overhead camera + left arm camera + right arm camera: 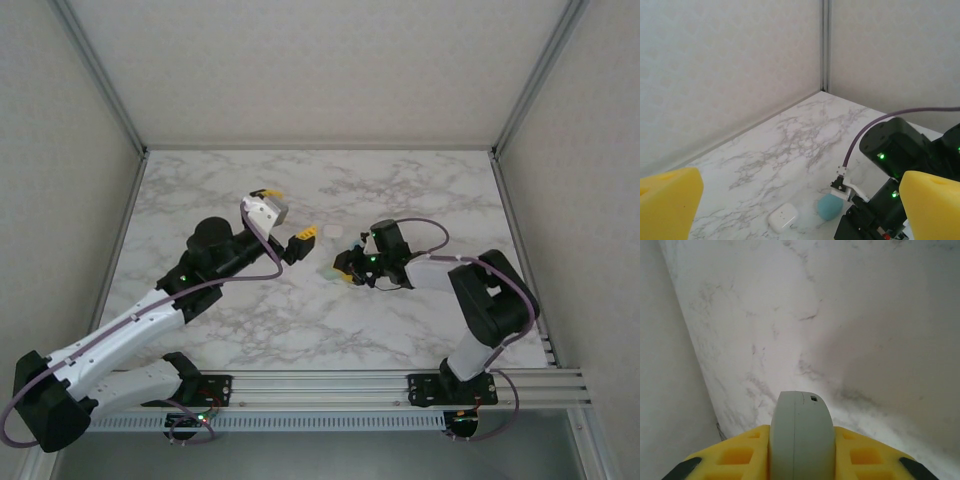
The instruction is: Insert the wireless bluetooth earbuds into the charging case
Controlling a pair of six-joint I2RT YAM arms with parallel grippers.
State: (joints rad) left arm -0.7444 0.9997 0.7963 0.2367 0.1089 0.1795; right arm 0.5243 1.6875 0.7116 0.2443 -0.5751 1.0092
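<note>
Gripping: right gripper point(800, 452) was clamped on a pale grey-green charging case point(800, 420), held edge-on between its yellow pads.
Left gripper point(800, 200): jaws stood wide apart, nothing in them.
Earbuds: too small to tell; place unclear.
White case point(783, 217): lay on the table, near the right gripper.
Handling: held case looked light, hard, smooth, likely slippery; best pinched across its flat sides. Buds probably tiny, easily flicked.
Surface: marble-pattern table point(420, 190), flat, slick.
Room: plain pale walls, close in.
</note>
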